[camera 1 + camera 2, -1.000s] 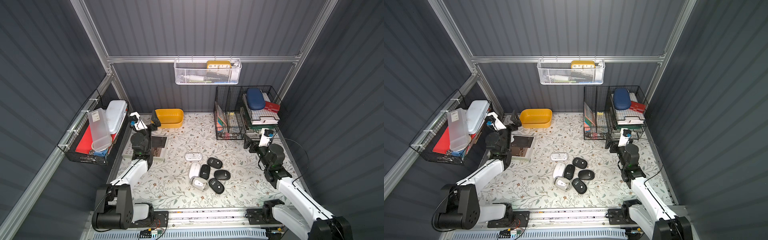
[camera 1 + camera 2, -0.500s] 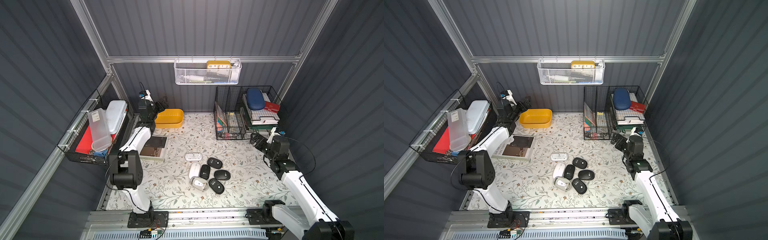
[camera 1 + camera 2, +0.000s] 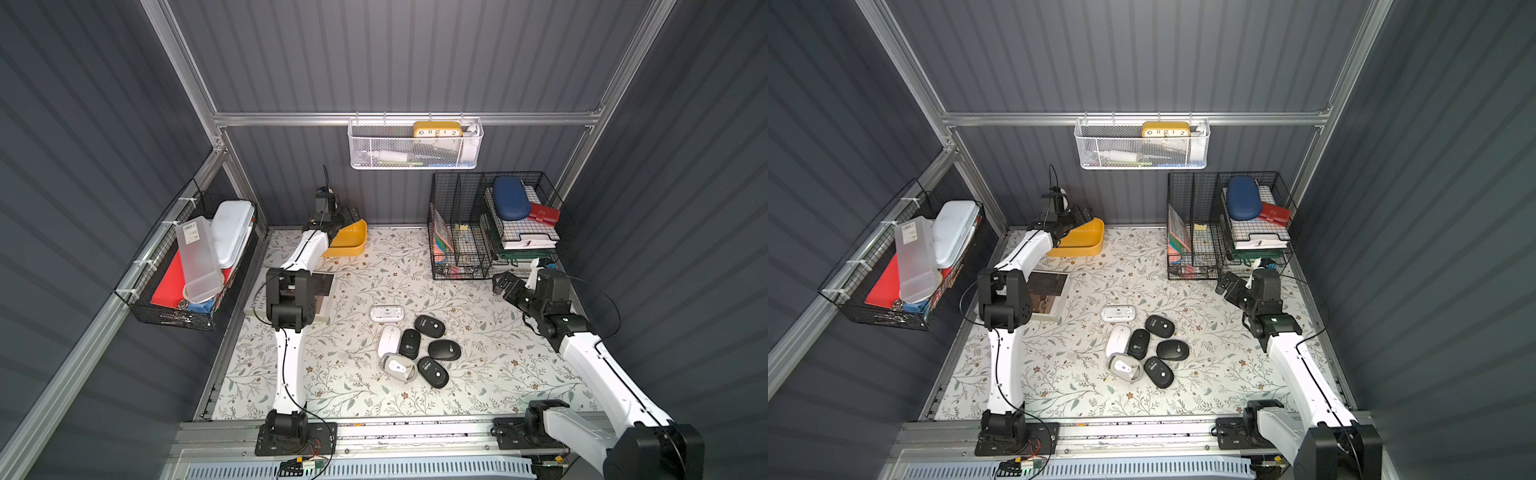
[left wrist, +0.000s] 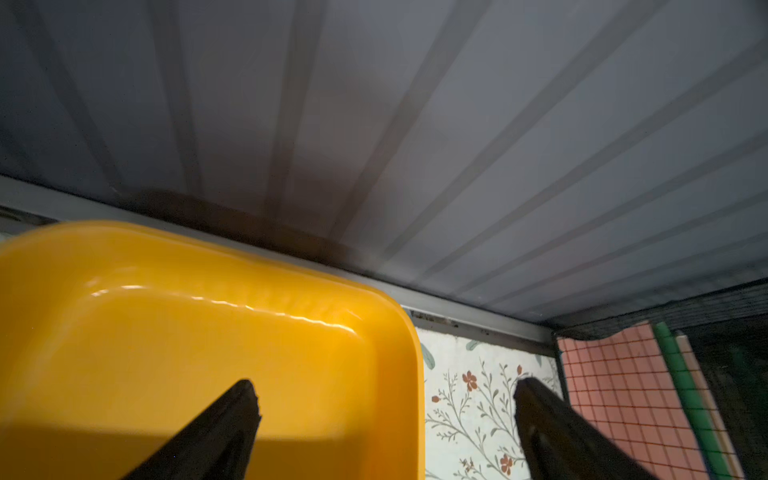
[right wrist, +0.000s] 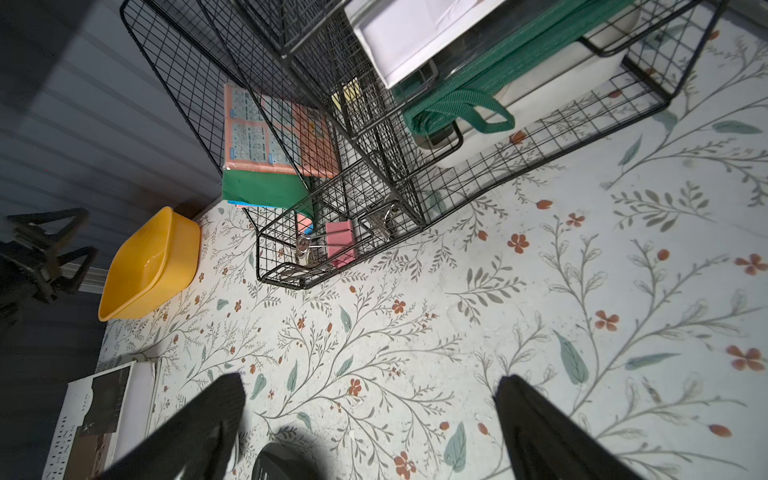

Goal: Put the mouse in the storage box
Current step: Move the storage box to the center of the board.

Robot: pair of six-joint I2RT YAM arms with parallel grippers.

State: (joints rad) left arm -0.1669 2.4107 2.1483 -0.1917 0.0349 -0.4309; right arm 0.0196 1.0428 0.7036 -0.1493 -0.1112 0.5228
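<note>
- The storage box (image 3: 353,243) sits at the back of the flowered surface (image 3: 357,399), against the rear wall on the left arm's side. In the left wrist view its inside shows bare, glossy yellow.
- The left gripper (image 4: 382,390) hangs over one end of the box with its fingers spread wide. One is above the tub's inside and the other is past the rim, above the surface.
- Those fingers don't touch the box; they are well above its rim.
- The mice (image 3: 409,343) lie bunched mid-surface, well apart from the box: four black, the rest white or grey.
- The right gripper (image 5: 370,386) hovers above the surface near the black wire organiser (image 3: 457,249). Its fingers are spread with nothing between them, and a black mouse (image 5: 282,463) peeks in at the edge of the right wrist view.
</note>
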